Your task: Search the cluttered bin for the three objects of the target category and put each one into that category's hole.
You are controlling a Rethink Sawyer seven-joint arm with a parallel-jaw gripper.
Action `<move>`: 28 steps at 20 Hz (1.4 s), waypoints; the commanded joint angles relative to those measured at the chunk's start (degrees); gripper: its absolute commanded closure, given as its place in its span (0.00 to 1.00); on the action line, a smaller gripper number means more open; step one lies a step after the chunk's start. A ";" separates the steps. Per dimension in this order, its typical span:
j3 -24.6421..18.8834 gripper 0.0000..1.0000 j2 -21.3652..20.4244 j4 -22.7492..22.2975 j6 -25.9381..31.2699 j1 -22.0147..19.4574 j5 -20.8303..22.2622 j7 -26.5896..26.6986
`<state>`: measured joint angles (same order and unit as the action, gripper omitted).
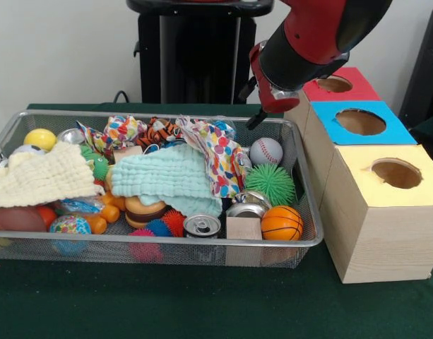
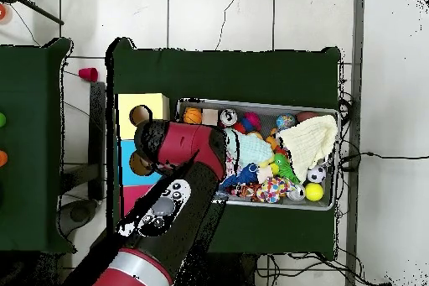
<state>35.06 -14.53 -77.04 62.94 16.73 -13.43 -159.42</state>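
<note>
The silver wire-mesh bin [image 1: 309,191] is full of toys and cloths; it also shows in the overhead view [image 2: 260,103]. A clear, wrinkly plastic piece [image 1: 80,205] pokes out under the pale yellow cloth at the left. Another glinting clear piece [image 1: 224,127] lies at the bin's far edge. Whether they are bottles I cannot tell. The blue-topped box's hole [image 1: 361,121] is empty; the arm partly covers it in the overhead view [image 2: 138,163]. My gripper [image 1: 257,119] hangs over the bin's far right corner, beside the blue box. It holds nothing I can see.
The red-topped box [image 1: 334,84] and the yellow-topped box [image 1: 396,173] flank the blue one. Two silver cans [image 1: 202,224] lie near the bin's front. A mint cloth [image 1: 170,176], a dotted cloth [image 1: 220,155], a baseball [image 1: 265,150] and a green spiky ball [image 1: 270,183] lie near the gripper.
</note>
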 commanded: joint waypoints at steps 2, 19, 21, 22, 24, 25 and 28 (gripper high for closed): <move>-6.17 0.00 4.53 -1.55 -3.56 0.09 1.81 -5.32; -3.05 0.00 10.44 -1.36 -2.21 1.96 2.76 -7.51; -2.68 0.00 10.21 -1.70 -2.48 1.98 2.95 -7.32; -2.54 0.00 10.08 -1.83 -2.55 1.98 3.02 -7.23; -2.48 0.00 9.77 -2.06 -2.76 2.03 3.01 -7.20; -2.46 0.00 9.71 -2.21 -3.04 1.95 3.10 -7.14; -2.40 0.00 9.88 -2.27 -3.70 1.77 3.37 -7.21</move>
<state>35.15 -6.61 -77.01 62.93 19.29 -12.05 -159.42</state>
